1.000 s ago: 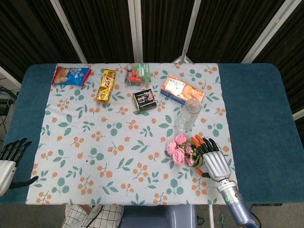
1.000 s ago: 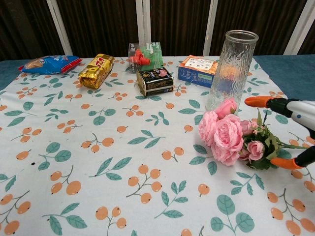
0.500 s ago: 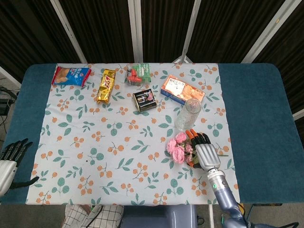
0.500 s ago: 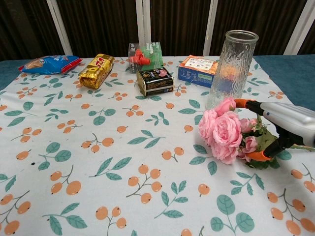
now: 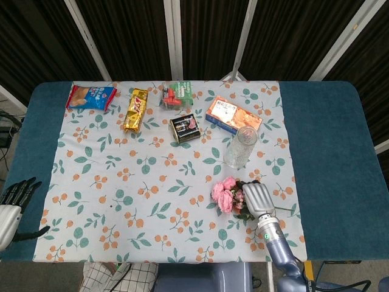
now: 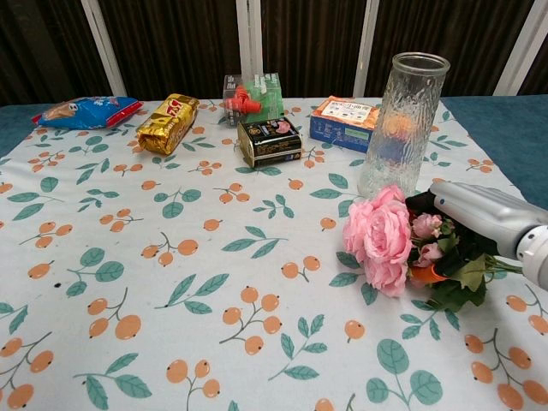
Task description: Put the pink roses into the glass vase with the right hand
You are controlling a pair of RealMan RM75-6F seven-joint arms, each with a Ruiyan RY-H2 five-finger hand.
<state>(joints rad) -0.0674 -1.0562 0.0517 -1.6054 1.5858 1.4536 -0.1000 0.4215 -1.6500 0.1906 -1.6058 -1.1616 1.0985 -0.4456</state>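
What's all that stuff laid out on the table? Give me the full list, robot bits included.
pink roses: one bunch, pink with green leaves, front right, lying on the cloth
glass vase: one, clear, upright just behind the roses
orange box: one, far right of centre
black box: one, far centre
green packet: one, green and red, far edge
gold bag: one, far left of centre
snack bag: one, red and blue, far left corner
tablecloth: one, white, orange-fruit print
right hand: silver, closed around the rose stems
left hand: near left edge, holding nothing
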